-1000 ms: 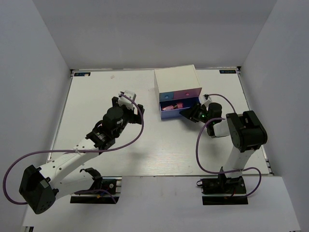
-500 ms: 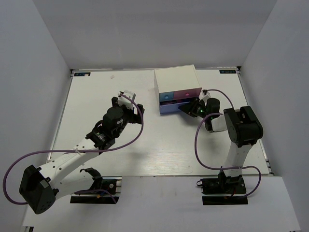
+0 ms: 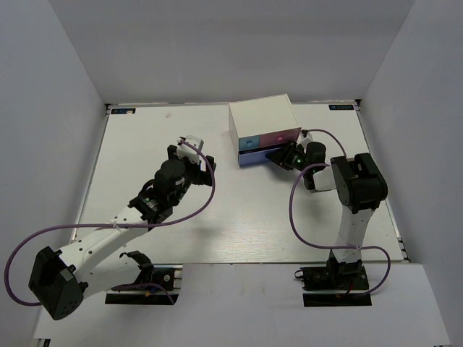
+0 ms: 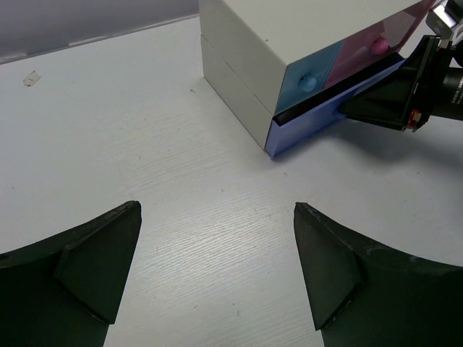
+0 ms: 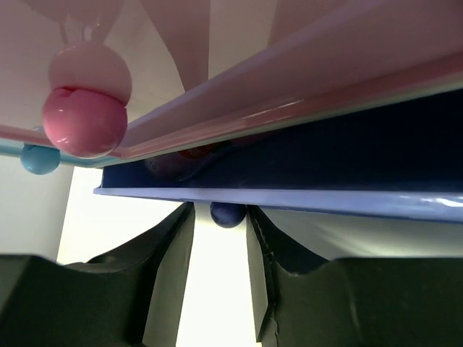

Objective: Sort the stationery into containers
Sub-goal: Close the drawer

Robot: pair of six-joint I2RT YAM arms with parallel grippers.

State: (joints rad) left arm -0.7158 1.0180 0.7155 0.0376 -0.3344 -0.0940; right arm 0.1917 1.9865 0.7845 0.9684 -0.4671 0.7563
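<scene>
stationery mostly hidden: only blurred pink-orange shapes in dark slit of lower drawer, cannot tell which items. lower drawer ajar, front just proud of box. box at far side of table, right of centre, top cut off in left wrist view. right gripper low at drawer front, fingers either side of knob; cannot tell if pinching it. right arm folded at elbow. left arm stretched toward mid-table, left gripper spread wide, holding nothing, facing box, well apart.
</scene>
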